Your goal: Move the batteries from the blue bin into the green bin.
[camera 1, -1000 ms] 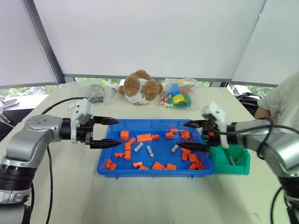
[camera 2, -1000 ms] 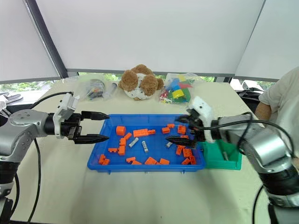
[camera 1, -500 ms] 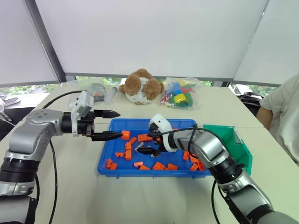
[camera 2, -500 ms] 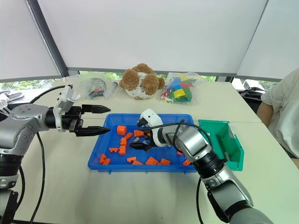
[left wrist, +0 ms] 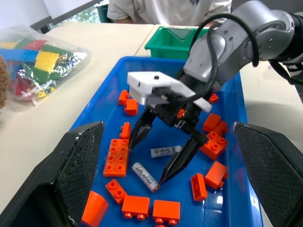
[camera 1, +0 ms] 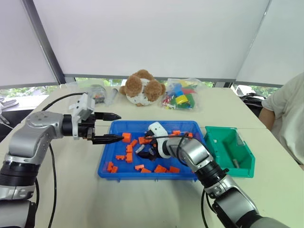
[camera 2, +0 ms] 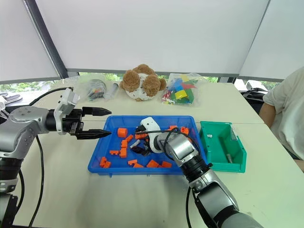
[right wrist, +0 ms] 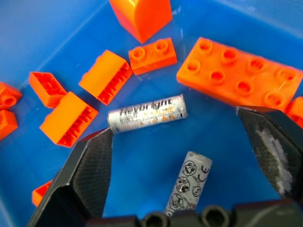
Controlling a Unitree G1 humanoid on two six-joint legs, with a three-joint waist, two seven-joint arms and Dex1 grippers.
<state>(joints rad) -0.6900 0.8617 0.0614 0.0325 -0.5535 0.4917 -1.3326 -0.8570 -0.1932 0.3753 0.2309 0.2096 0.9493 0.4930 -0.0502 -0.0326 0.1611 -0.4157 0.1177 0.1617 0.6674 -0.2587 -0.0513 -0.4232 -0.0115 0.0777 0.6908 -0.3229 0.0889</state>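
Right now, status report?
Right pincer open over two batteries in blue bin. Left pincer open, empty. Orange bricks crowd them.

We read "Heybright" and "AA" along one battery (right wrist: 147, 113); the second battery (right wrist: 188, 184) carries only small round symbols, no words.

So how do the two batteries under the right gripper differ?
One battery lies crosswise between the open fingers of the right gripper, its printed brand text showing; the other battery points along the fingers and shows small symbols. In the left wrist view, one fingertip is at the end of one battery, while the other lies between the fingers. Both are grey-silver and lie flat in the blue bin among orange bricks.
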